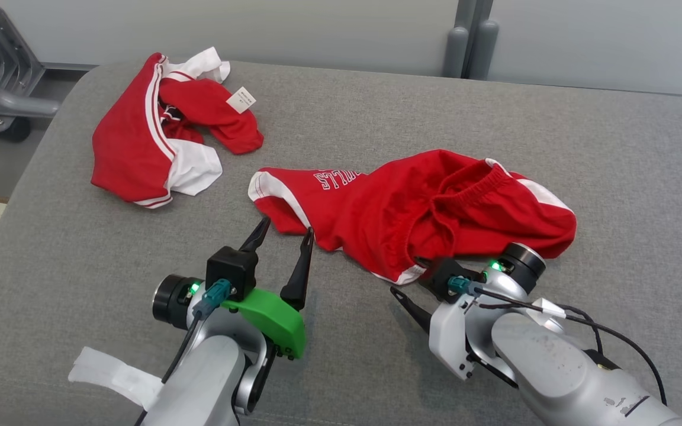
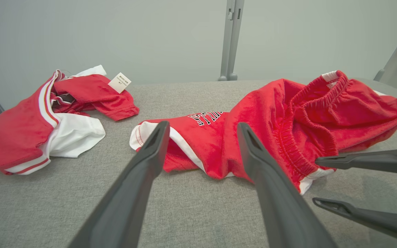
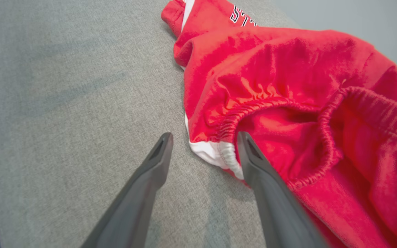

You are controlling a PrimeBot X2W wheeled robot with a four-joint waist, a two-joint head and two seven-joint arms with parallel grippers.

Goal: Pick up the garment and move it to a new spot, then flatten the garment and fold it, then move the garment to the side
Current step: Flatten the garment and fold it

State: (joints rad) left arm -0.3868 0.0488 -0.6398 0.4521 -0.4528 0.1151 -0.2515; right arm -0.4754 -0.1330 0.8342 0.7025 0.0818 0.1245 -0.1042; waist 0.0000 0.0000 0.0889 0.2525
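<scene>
Lying crumpled on the grey padded table [image 1: 341,367], the red garment [image 1: 424,207] was seen right of centre, with white lettering shown near its left end. Its white-trimmed leg hem was turned toward the left gripper [image 1: 286,228], whose jaws were held wide apart with nothing between them; the fingertips were placed just at that hem, low over the table. The right gripper [image 1: 412,281] was likewise held apart at the near edge of the garment. In the right wrist view the white corner of the elastic waistband was framed between its two fingers, but no cloth was clamped, and contact could not be told. A second red and white garment [image 1: 140,136], with a white label [image 1: 240,99], was left bunched at the far left, well apart.
</scene>
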